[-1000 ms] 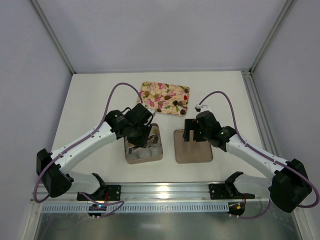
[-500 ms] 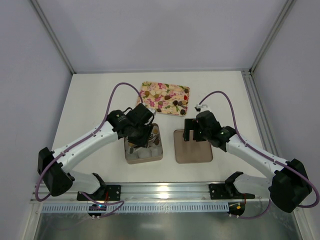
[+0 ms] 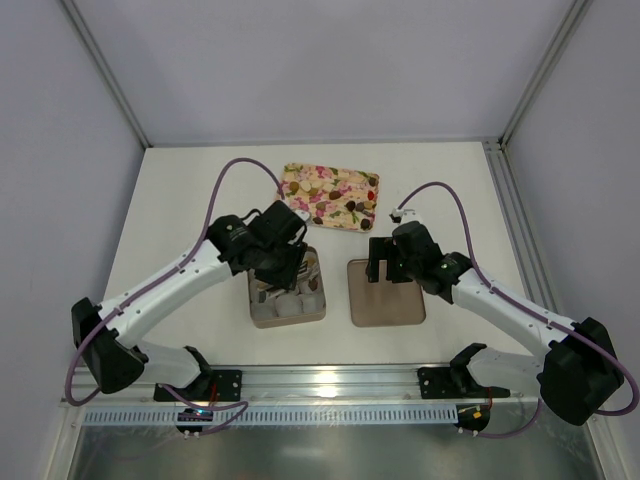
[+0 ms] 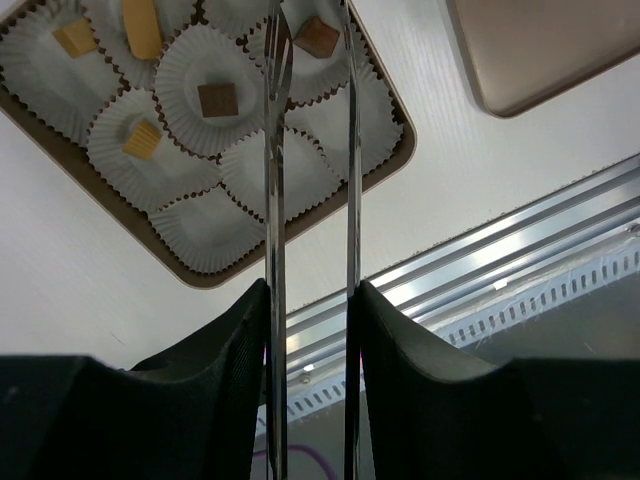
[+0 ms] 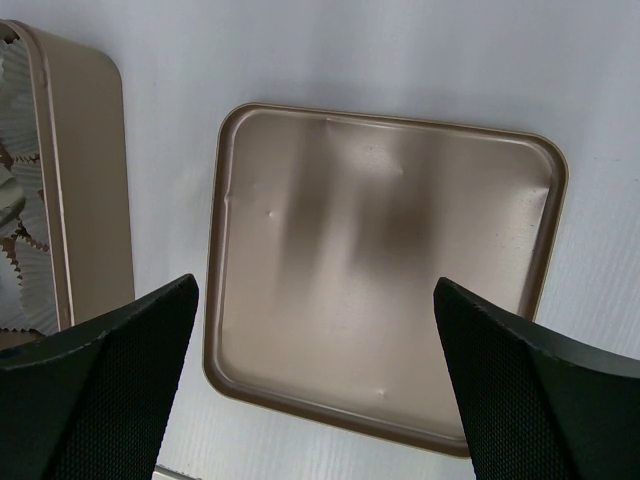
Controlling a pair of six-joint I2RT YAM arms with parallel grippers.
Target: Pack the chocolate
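Observation:
The square brown box (image 3: 262, 318) holds white paper cups. In the left wrist view its cups (image 4: 210, 232) carry tan-gold chocolate pieces (image 4: 143, 140) and dark brown ones (image 4: 217, 100). My left gripper (image 4: 310, 300) is shut on thin metal tongs (image 4: 276, 180), and it hovers over the box in the top view (image 3: 285, 265). A dark brown piece (image 4: 316, 37) lies in a cup between the tong blades near their tips; I cannot tell if it is pinched. My right gripper (image 5: 315, 290) is open and empty above the box lid (image 5: 380, 270).
The flat floral tray (image 3: 330, 195) lies behind the box and the lid (image 3: 386, 292). The aluminium rail (image 3: 320, 385) runs along the near table edge. Enclosure walls stand at the left, right and back.
My left wrist has shifted slightly away from the near edge over the box. The right arm has not moved.

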